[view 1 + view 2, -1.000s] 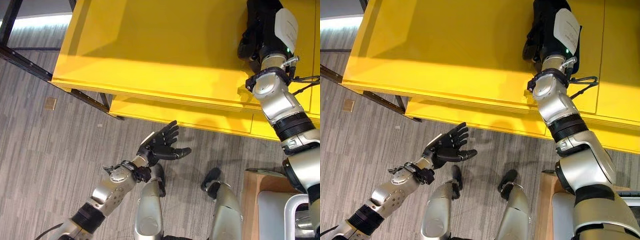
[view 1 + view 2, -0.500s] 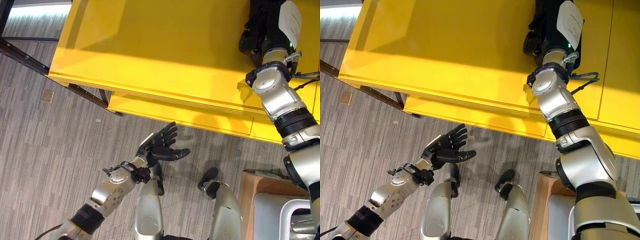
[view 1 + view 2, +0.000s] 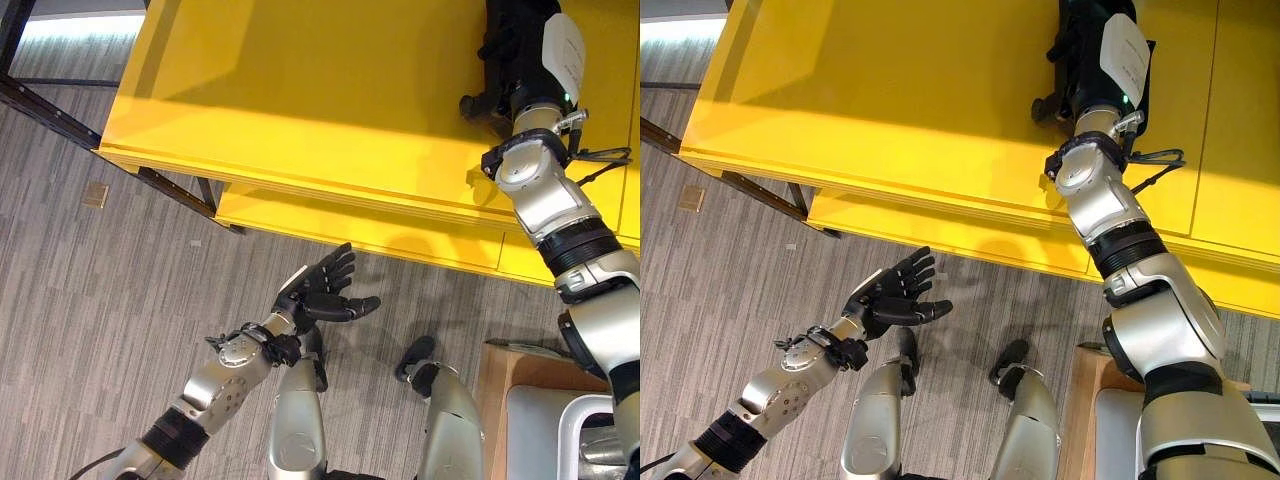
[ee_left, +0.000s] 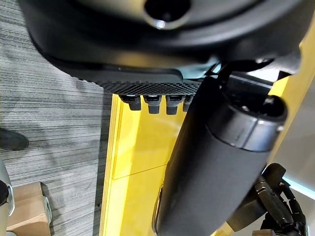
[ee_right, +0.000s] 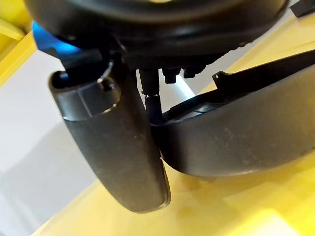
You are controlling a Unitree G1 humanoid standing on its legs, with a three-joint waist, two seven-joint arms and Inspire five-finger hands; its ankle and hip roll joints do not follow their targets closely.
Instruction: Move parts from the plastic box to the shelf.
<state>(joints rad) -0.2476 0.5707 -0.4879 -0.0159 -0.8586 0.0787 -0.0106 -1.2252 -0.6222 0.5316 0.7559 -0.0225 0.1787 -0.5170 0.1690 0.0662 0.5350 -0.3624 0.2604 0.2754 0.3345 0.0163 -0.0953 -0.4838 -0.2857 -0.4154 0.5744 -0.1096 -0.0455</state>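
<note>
R arm stretched far out over the yellow shelf (image 3: 300, 90), forearm nearly straight, wrist at the far right of the top board. R hand (image 3: 515, 45) lies on that board with a dark part (image 5: 236, 132) under it; in the right wrist view the thumb (image 5: 113, 142) is open beside the part's curved black shell and the part rests on the yellow surface. Fingers past the thumb are opening to let it go. L arm bent low, near side, over grey floor (image 3: 100, 300) in front of the shelf edge. L hand (image 3: 890, 298) palm facing sideways, fingers spread and relaxed, thumb out to the right, holding nothing.
</note>
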